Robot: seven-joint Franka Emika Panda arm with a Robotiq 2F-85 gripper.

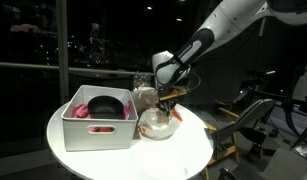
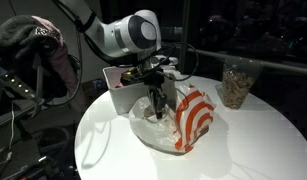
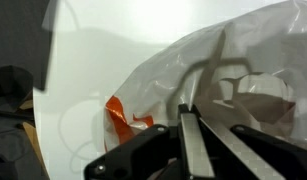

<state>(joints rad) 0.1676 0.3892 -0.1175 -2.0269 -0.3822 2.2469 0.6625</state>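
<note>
Wrist view: the plastic bag [image 3: 243, 60] fills the right half of the picture as pale, crumpled film, and a red-orange patch of its print [image 3: 123, 118] shows lower left.
Bag, place: in an exterior view the bag [image 2: 188, 125] lies slumped on the round white worktop [image 2: 258, 145], its red-and-white striped side turned away from the bin.
Bag, shape: a loose heap with no clear long axis, and what is inside cannot be made out.
Pincer [image 3: 193, 140]: the fingers lie flat together with no gap between them. As far as the views show, they are closed on a fold of the bag's film at its top.
Bearing: the pincer [image 2: 156, 100] comes down from above, fingers pointing at the worktop. The bulk of the bag lies directly below it and spreads out from it on the side away from the bin.
Contact: pincer and film are touching. How much film sits between the fingers is too fine to tell.
Arm [image 2: 128, 35]: the only one on the rig, bent over the bag.
White bin [image 1: 98, 132]: stands on the same worktop just beside the bag, touching it or nearly so.
Bin contents: a black bowl [image 1: 106, 103] with something pink [image 1: 81, 110] next to it.
Jar [image 2: 233, 85]: clear, with brownish contents, upright and apart from the bag on the side away from the bin.
Surroundings: dark window glass behind the worktop.
</note>
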